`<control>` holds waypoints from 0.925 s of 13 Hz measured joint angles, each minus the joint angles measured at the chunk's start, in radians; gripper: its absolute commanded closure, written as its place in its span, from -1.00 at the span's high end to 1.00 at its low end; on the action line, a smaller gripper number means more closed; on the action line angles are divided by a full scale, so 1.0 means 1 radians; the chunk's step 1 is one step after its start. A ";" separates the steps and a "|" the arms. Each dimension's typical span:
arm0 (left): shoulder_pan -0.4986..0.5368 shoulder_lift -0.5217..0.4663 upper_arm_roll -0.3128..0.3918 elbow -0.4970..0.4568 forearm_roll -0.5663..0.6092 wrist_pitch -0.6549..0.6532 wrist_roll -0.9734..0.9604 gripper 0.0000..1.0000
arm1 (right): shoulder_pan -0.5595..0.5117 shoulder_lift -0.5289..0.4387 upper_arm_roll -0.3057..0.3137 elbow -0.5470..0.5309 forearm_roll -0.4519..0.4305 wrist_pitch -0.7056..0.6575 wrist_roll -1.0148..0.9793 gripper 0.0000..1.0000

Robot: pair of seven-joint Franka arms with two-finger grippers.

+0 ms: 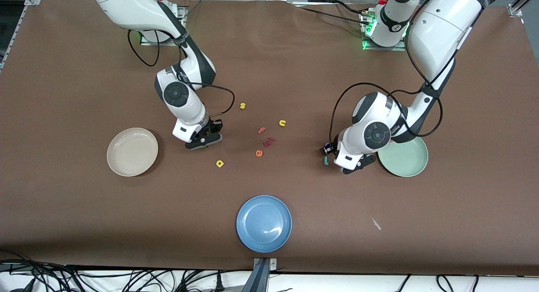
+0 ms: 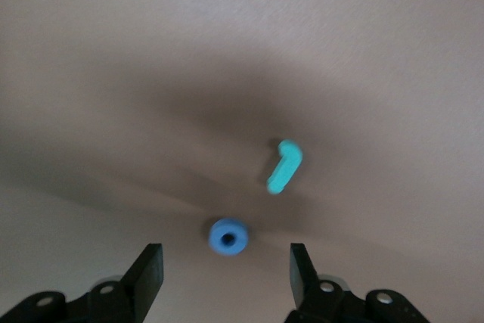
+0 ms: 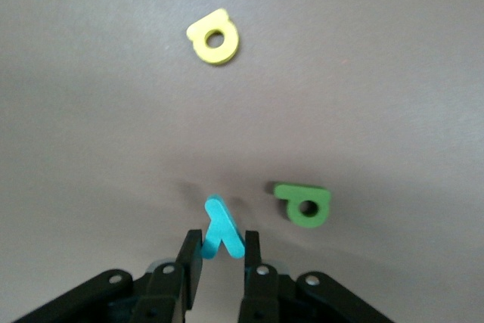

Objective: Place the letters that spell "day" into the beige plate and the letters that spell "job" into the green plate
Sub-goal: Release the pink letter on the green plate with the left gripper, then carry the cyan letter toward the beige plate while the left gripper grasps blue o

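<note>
The beige plate (image 1: 132, 151), empty, and green plate (image 1: 403, 157), with a reddish letter on it, sit near opposite tabletop ends, so a letter is delivered already: the right gripper (image 3: 222, 256) is clamped on the teal "y" (image 3: 221, 228), while the left gripper (image 2: 227, 271) hangs with jaws apart around the blue "o" (image 2: 228, 236).

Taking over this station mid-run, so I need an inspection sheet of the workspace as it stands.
Surface: brown table cover, a white scrap lying on it.
Job's things: beige plate holds no letters, green plate holds a reddish one. Yellow rounded letter and dark green letter lie on the table; teal "j" beside blue "o".
Clutter: blue plate; yellow "s", yellow "n", orange "e", pink "f".
Grippers: right gripper shut on teal "y"; left gripper open around the "o".
Cables: black loops on both arms.
Surroundings: metal frame rails, black cables and equipment past the table.
</note>
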 measured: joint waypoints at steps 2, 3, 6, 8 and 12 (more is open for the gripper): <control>-0.003 0.015 0.000 0.000 0.017 0.027 -0.020 0.36 | -0.001 -0.017 -0.026 0.001 0.000 -0.011 -0.007 -0.66; -0.005 0.021 0.000 -0.001 0.040 0.029 -0.037 0.34 | -0.001 -0.028 -0.041 0.001 0.000 -0.026 -0.016 -0.66; -0.016 0.039 0.000 -0.012 0.075 0.029 -0.076 0.23 | -0.002 -0.075 -0.106 0.003 0.000 -0.091 -0.105 -0.66; -0.018 0.041 0.000 -0.031 0.075 0.029 -0.083 0.23 | -0.006 -0.098 -0.151 0.003 0.000 -0.120 -0.158 -0.66; -0.018 0.041 -0.001 -0.044 0.075 0.037 -0.098 -0.03 | -0.007 -0.116 -0.215 0.003 0.000 -0.152 -0.166 -0.66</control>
